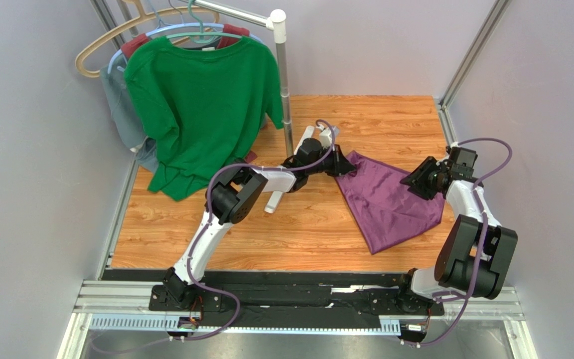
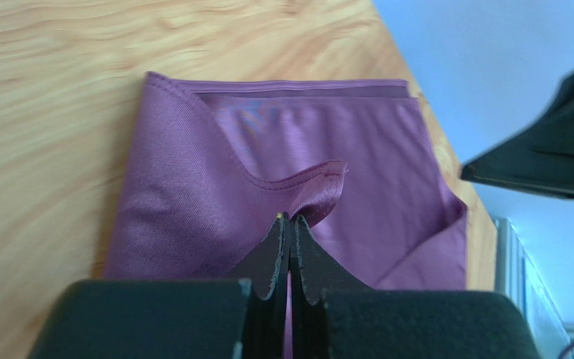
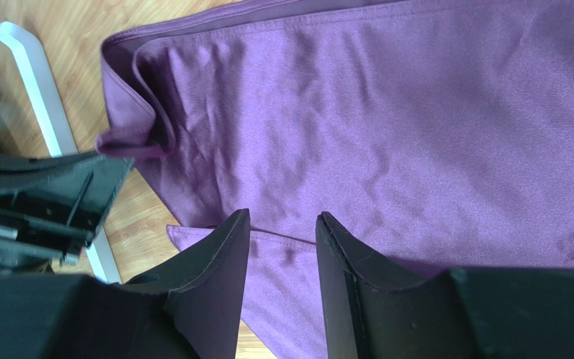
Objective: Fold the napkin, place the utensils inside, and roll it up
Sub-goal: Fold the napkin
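Note:
The purple napkin [image 1: 387, 198] lies on the wooden table [image 1: 297, 232], right of centre, with one layer folded over another. My left gripper [image 1: 342, 166] is at its left corner, shut on a curled bit of hem [image 2: 320, 187], and a sliver of purple shows between the fingers [image 2: 276, 254]. My right gripper [image 1: 416, 179] hovers over the napkin's right side. It is open, with only flat cloth [image 3: 417, 134] below its fingers [image 3: 215, 277]. The right wrist view also shows the left gripper [image 3: 43, 194] beside the pinched corner [image 3: 129, 142]. The utensils are out of view.
A green T-shirt [image 1: 200, 105] hangs from a rack [image 1: 284, 82] at the back left, over maroon and grey garments. A slim white bar [image 3: 39, 90] lies on the wood under the left arm. Walls close in on the left and right sides.

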Motion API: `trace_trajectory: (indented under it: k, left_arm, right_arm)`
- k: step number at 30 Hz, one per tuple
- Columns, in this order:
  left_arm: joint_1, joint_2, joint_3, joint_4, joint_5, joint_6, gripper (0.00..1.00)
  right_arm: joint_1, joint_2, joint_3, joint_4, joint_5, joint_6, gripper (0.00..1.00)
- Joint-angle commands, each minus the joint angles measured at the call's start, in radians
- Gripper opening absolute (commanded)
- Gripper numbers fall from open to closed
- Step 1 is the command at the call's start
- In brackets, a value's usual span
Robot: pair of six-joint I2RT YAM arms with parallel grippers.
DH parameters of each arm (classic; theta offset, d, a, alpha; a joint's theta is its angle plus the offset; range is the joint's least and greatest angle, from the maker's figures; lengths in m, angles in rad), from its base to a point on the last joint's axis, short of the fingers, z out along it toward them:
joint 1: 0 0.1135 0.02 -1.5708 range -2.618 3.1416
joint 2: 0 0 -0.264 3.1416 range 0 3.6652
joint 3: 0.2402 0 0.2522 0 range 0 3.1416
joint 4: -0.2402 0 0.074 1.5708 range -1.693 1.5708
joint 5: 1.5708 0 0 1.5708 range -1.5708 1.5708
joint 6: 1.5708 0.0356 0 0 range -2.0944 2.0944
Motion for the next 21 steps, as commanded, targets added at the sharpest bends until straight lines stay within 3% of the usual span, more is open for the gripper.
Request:
trace_trajectory:
  k: [1, 21]
  left_arm:
    - [-0.030, -0.113, -0.012, 0.098, 0.023, 0.058, 0.00]
    - [-0.150, -0.189, -0.144, 0.106, 0.117, 0.170, 0.00]
  right_arm:
    - [0.004, -0.046, 0.026, 0.037, -0.022, -0.014, 0.41]
    - [0.005, -0.065, 0.011, 0.057, -0.045, -0.019, 0.41]
